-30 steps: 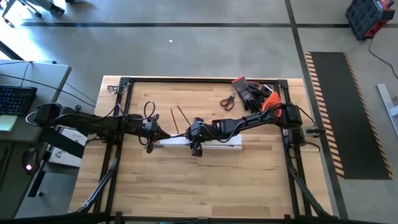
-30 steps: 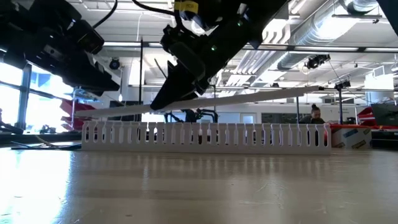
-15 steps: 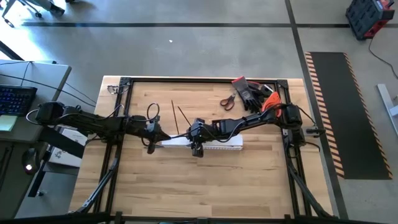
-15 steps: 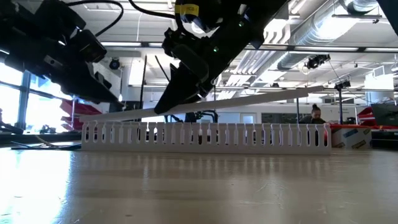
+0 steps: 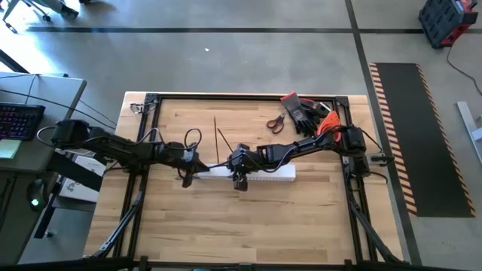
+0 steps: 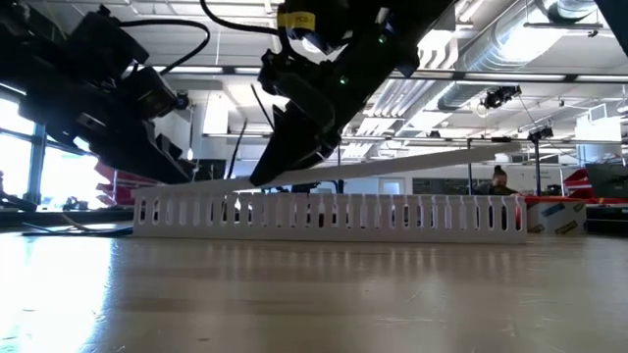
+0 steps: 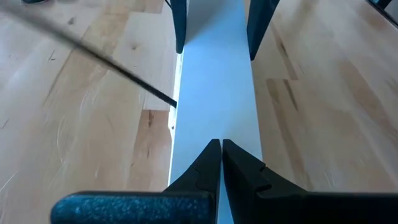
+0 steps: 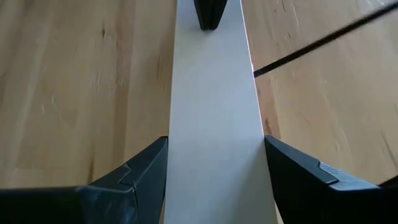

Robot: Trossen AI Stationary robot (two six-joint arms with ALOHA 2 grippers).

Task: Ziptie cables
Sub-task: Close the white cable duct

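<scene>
A flat white strip (image 5: 215, 170) lies slanted over the white slotted channel (image 6: 392, 212). Its left end is low and its right end (image 6: 491, 149) is raised. My right gripper (image 5: 239, 173) stands over the strip's middle and is part open around it. My left gripper (image 5: 186, 172) is shut at the strip's left end, its tips (image 7: 221, 149) over the upper face. Of the cables, two thin dark strands (image 5: 223, 141) show. They come out from under the strip's far edge (image 7: 174, 102) and rise above the channel (image 6: 257, 113). Other cable ends show at the channel's left end. My right gripper pinches the white strip across its width, one finger (image 8: 146, 168) on each long edge (image 8: 171, 149), coming from above and pointing down. The strip is held tilted, with its right end lifted above the channel. My left gripper has its shut fingertips on or just over the strip's upper face (image 7: 214, 118) near the left end. Whether they touch it, I cannot tell.
Red-handled scissors (image 5: 276, 123), black gloves (image 5: 301, 109) and an orange tool (image 5: 325, 124) lie near the far right corner. A black frame (image 5: 151, 98) runs round the table. The near half of the wood is bare. A person (image 6: 497, 177) and a box (image 6: 554, 214) show in the room beyond the table.
My left gripper has moved down toward the strip. The channel and strip have slid a little to the right. The longer dark strand's free end has swung toward the far edge.
</scene>
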